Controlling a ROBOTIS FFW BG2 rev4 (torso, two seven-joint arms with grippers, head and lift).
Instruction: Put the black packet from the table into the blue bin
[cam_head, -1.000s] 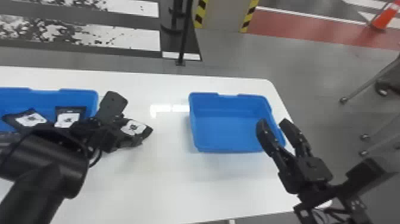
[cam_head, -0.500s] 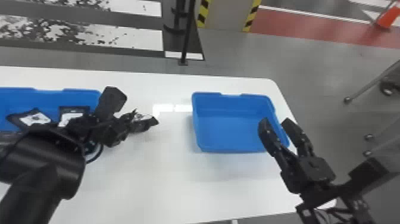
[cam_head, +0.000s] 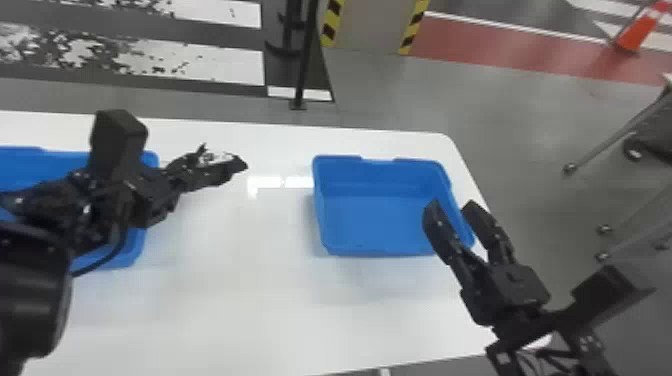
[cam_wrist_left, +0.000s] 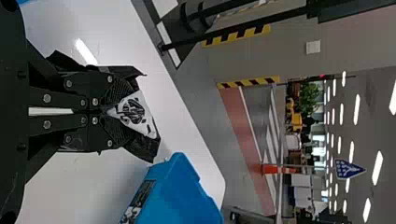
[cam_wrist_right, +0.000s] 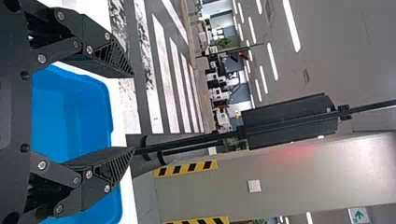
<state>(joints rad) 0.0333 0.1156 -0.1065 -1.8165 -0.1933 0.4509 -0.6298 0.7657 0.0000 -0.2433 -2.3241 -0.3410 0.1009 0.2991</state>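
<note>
Over the table between the two bins, my left gripper (cam_head: 202, 172) is shut on the black packet (cam_head: 216, 158). In the left wrist view the fingers of my left gripper (cam_wrist_left: 112, 112) pinch the packet (cam_wrist_left: 136, 114), whose white label faces the camera and whose black ends stick out on both sides. The blue bin (cam_head: 382, 250) stands at the table's right part. My right gripper (cam_head: 452, 215) is parked at that bin's right front corner, fingers apart; in the right wrist view the right gripper (cam_wrist_right: 133, 112) has nothing between its fingers, the bin (cam_wrist_right: 100, 116) beyond them.
A second blue bin (cam_head: 135, 245) stands at the left, partly behind my left arm. The white table (cam_head: 240, 310) has its right edge just past the right bin. A black pole (cam_head: 303, 60) stands behind the table.
My left gripper has risen well up with the packet and turned, so the packet now points right. The head view has shifted a little. The right arm holds its pose.
</note>
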